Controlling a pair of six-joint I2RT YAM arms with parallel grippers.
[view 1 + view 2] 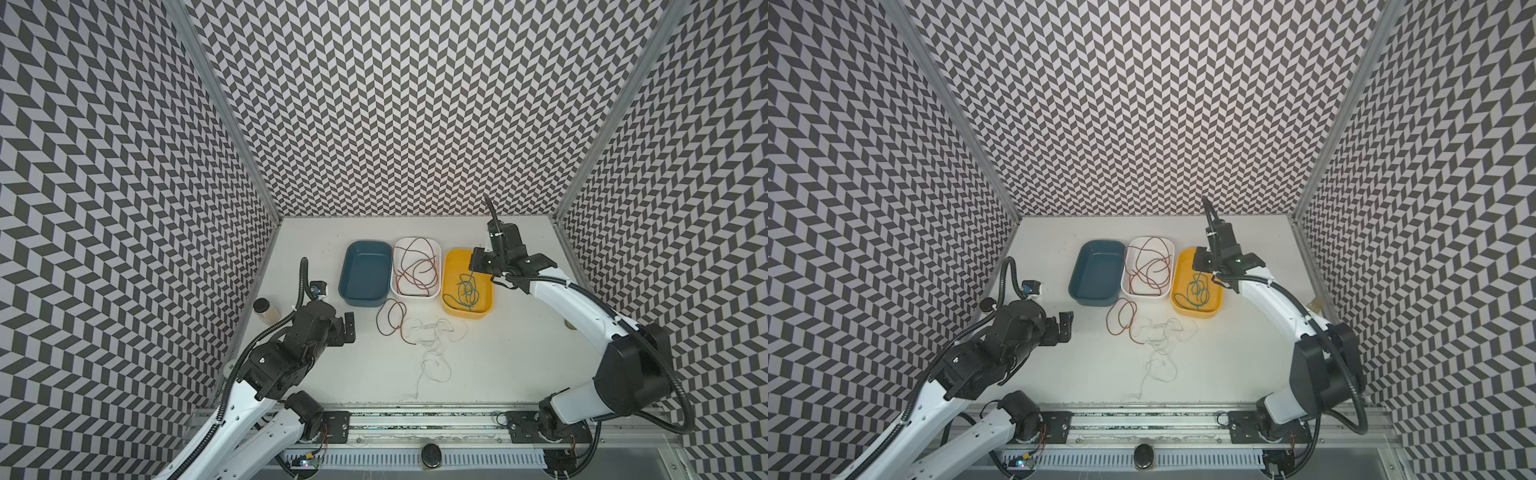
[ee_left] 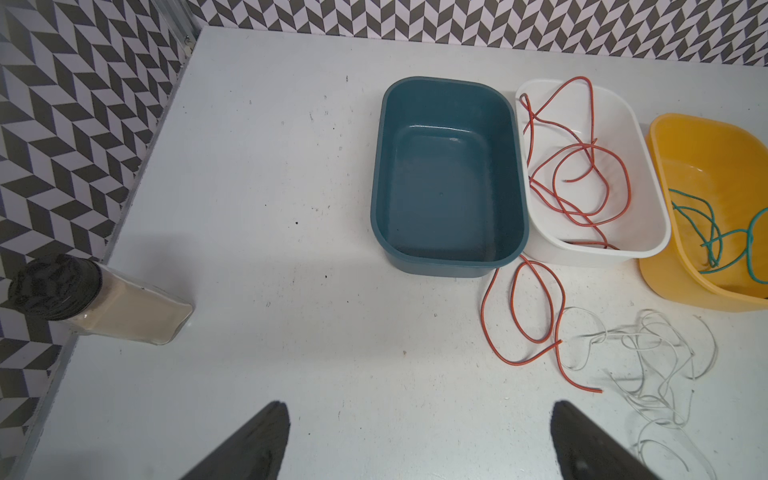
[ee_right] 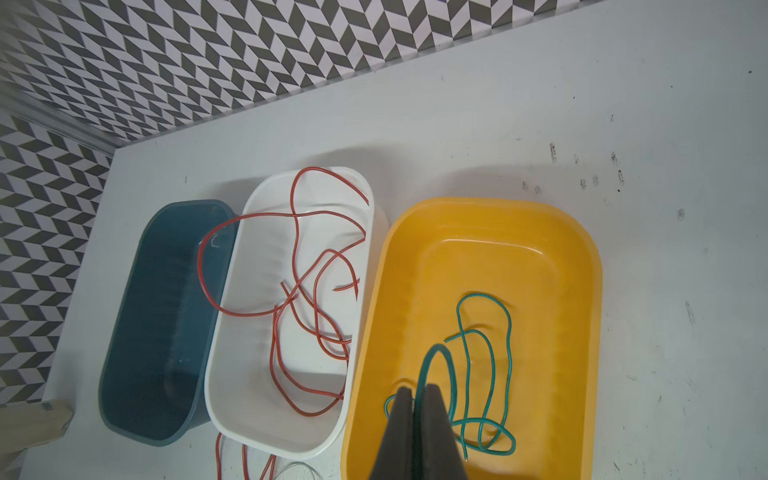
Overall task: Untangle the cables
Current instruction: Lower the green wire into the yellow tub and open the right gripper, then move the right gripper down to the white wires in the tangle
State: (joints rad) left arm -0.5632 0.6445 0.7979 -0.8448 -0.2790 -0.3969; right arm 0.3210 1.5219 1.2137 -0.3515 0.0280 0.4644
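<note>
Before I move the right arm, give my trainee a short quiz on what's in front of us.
1. Multiple choice: what are the right fingers shut on? A) the red cable B) the green cable C) nothing
2. True or false: nothing lies in the blue tub.
3. Short answer: which colour of cable shows both inside the white tub and on the table?
Key: 1 B; 2 true; 3 red, the red cable.
</note>
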